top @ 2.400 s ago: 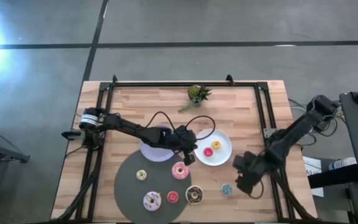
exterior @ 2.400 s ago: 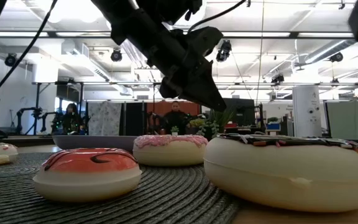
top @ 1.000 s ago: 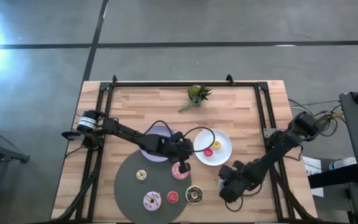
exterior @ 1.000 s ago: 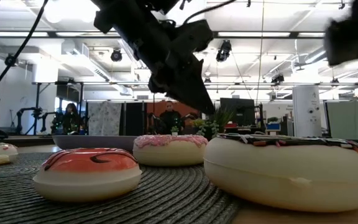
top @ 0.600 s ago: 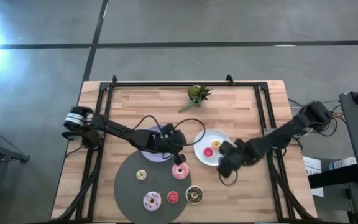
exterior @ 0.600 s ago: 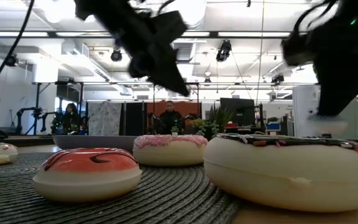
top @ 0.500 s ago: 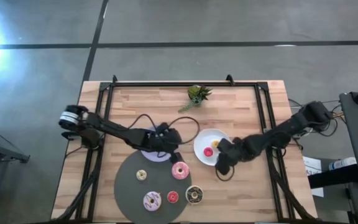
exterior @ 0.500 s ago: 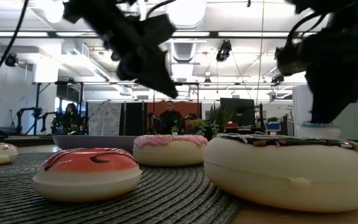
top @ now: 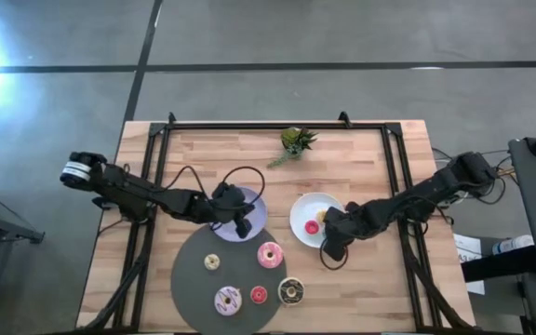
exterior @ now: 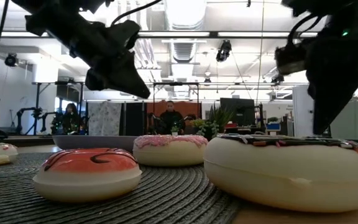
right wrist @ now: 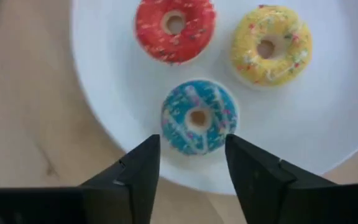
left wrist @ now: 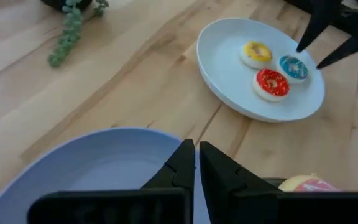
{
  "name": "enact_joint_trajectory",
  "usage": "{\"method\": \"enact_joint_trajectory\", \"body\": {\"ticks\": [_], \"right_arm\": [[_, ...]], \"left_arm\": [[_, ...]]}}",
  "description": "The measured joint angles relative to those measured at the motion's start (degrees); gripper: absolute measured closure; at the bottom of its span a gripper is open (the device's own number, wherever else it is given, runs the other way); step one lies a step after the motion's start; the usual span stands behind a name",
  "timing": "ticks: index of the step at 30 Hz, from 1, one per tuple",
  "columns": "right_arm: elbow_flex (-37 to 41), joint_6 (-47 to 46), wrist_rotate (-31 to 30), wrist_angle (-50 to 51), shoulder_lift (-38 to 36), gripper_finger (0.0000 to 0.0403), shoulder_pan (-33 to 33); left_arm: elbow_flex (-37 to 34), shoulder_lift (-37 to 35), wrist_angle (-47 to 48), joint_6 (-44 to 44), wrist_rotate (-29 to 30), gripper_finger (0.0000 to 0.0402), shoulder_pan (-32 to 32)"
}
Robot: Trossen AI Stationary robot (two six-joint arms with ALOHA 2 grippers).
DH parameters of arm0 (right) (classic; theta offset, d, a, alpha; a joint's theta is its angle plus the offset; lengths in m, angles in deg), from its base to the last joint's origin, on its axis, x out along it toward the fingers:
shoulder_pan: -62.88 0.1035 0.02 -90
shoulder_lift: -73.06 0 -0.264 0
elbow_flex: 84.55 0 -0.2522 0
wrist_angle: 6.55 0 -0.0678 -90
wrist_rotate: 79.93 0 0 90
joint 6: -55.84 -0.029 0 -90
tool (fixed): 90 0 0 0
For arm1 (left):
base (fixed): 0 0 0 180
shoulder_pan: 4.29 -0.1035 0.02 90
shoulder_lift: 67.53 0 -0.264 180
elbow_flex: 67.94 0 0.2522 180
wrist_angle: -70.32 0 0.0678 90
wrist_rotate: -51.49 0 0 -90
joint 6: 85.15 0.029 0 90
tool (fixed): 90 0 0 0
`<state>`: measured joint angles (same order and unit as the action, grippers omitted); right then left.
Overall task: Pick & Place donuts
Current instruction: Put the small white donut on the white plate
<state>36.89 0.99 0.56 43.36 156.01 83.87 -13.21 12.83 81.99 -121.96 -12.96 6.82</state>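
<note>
Three donuts lie on the white plate (top: 302, 212): teal (right wrist: 197, 117), red (right wrist: 174, 22) and yellow (right wrist: 270, 43). My right gripper (right wrist: 191, 143) hangs open just above the plate's near rim, a finger on either side of the teal donut's near edge, touching nothing. My left gripper (left wrist: 195, 158) is shut and hovers over the lilac plate (left wrist: 104, 165), holding nothing. Several donuts rest on the dark grey disc (top: 189, 279): pink (top: 270, 254), yellow (top: 212, 261), purple-white (top: 227, 300), red (top: 259, 294) and chocolate (top: 291, 290).
A green plant sprig (top: 294, 142) lies near the table's far edge. A black frame (top: 394, 177) runs along the table's left, right and far sides. Bare wood shows right of the disc and in front of the white plate. People sit in the room beyond.
My right gripper rose from the table right of the disc with the teal donut, carried it toward the far edge onto the white plate, and the donut now lies there free. My left gripper drew back from the pink donut toward the table's left, over the lilac plate.
</note>
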Motion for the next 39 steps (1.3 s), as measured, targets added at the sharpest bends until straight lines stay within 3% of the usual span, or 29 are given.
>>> {"method": "enact_joint_trajectory", "body": {"ticks": [3,7,9,18,25,31,35,39], "right_arm": [[-2.0,3.8,-1.0,0.0,-1.4,0.0215,1.7],[-6.1,13.4,-1.1,0.0,-1.3,0.0211,4.8],[-7.7,16.0,-1.1,0.2,-0.4,0.0211,5.7],[-12.5,21.5,-0.7,-0.2,7.3,0.0211,9.1],[-16.4,22.6,-0.9,-0.2,13.2,0.0211,9.1],[-17.0,22.6,-1.0,-0.2,14.6,0.0211,9.1],[-16.9,22.6,-1.1,-0.6,14.5,0.0211,9.1],[-16.9,22.0,-1.1,-0.7,14.5,0.0211,9.0]], "left_arm": [[0.0,0.1,-0.2,1.7,-3.1,0.0401,0.3],[-0.1,0.9,0.6,5.6,-12.7,0.0401,1.1],[0.0,1.0,2.1,6.1,-14.6,0.0401,1.7],[0.0,0.0,9.5,2.0,-16.3,0.0401,10.4],[0.0,-3.1,22.3,-16.6,-16.1,0.0401,18.9],[0.0,-6.5,28.7,-24.9,-16.1,0.0400,28.2],[0.0,-6.7,34.7,-28.9,-15.3,0.0370,31.4],[-0.1,-6.6,35.5,-29.4,-8.6,0.0317,31.4]]}}
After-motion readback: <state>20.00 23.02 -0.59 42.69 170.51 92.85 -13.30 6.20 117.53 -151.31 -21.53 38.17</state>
